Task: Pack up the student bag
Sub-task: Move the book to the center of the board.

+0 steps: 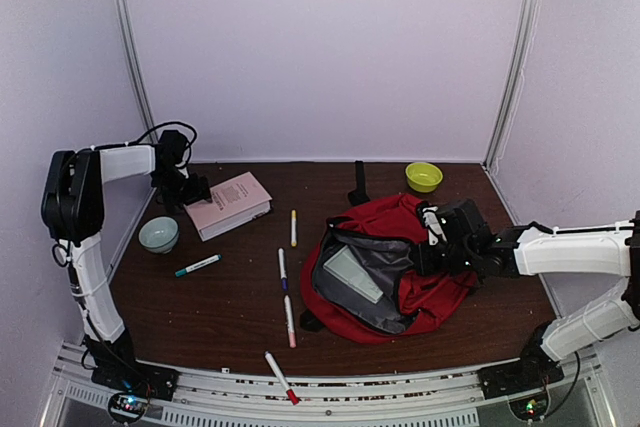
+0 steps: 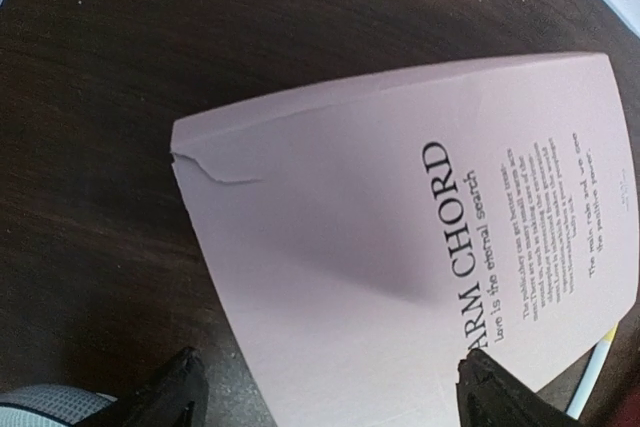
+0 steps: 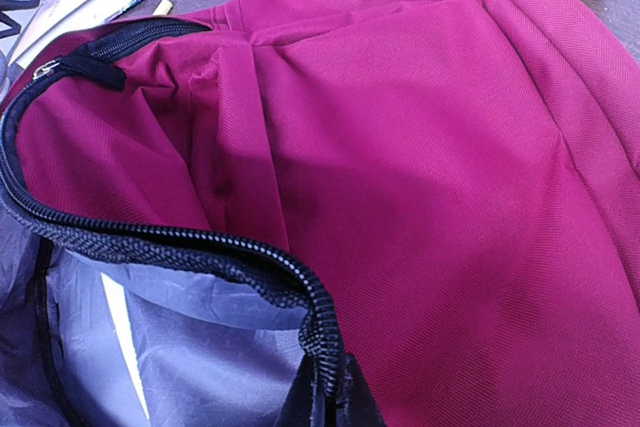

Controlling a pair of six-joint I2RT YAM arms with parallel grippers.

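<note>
– Nearest the lens: metal rail point(image 1: 320, 402) w/ both arm bases point(image 1: 130, 379) bolted on. What's past it?
– Dark brown wood counter point(image 1: 230, 337), pale walls point(image 1: 320, 47) on 3 sides, metal poles point(image 1: 128, 47) in the back corners. Red-tipped pen point(image 1: 281, 377) lies at the near edge, 4 more pens point(image 1: 290, 321) scattered mid-counter.
– Student bag?
– Student bag point(image 1: 405, 215) lies on the right half, mouth unzipped twd the left, grey lining showing, sth pale and flat inside. Yellow-green bowl point(image 1: 423, 176) just behind it.
– Claws?
– Right claw point(image 1: 432, 239) pressed together, pinching the bag's zipper rim. Left claw point(image 1: 190, 190) spread wide astride a corner of the pink book point(image 1: 229, 204), back left, well apart from the bag; can't tell if it touches. Pale bowl point(image 1: 159, 234) sits near the book, by the left edge. Teal-capped pen point(image 1: 198, 265) lies just in front of that bowl.
</note>
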